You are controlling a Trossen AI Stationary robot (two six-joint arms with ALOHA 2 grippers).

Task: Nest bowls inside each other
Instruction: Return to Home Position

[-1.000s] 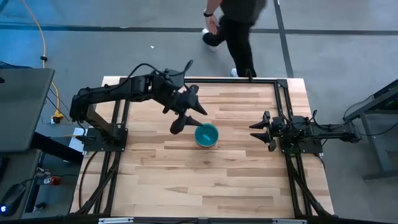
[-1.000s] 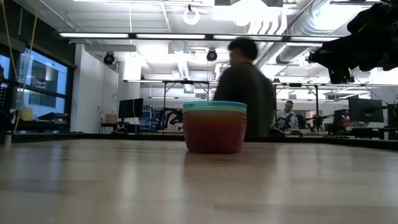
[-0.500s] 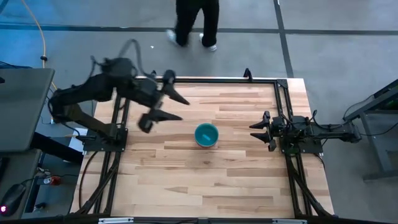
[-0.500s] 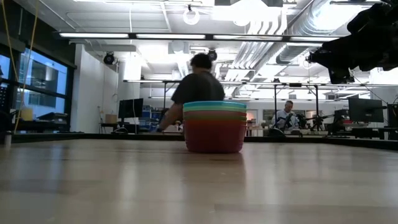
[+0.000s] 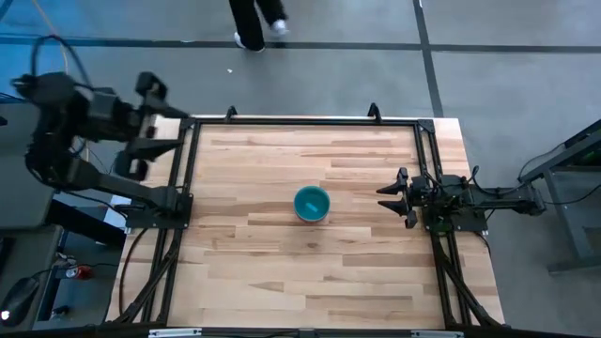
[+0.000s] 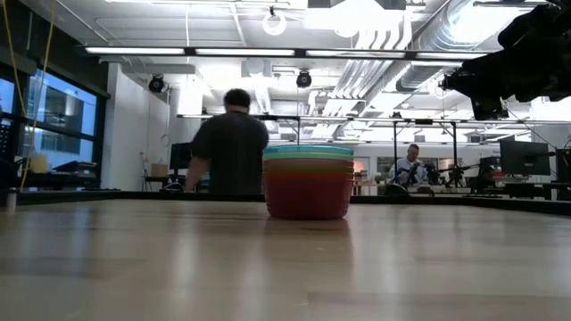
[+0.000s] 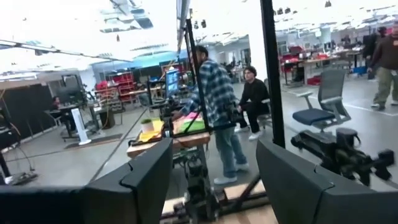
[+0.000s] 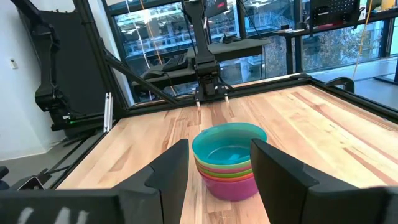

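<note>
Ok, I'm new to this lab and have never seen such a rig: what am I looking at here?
Two robot arms work at a wooden table. One picture looks straight down, one looks level across the tabletop, and two come from cameras on the arms' wrists. Mid-table stands a stack of nested bowls, blue on top. Nothing is held: the left tool is held open high above the table's left edge, the right tool rests open at the right edge, facing the stack. A person shows in the room behind.

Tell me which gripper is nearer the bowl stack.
Right. The right gripper sits right of the bowl stack, pointing at it; the left gripper is high above the table's left edge.
</note>
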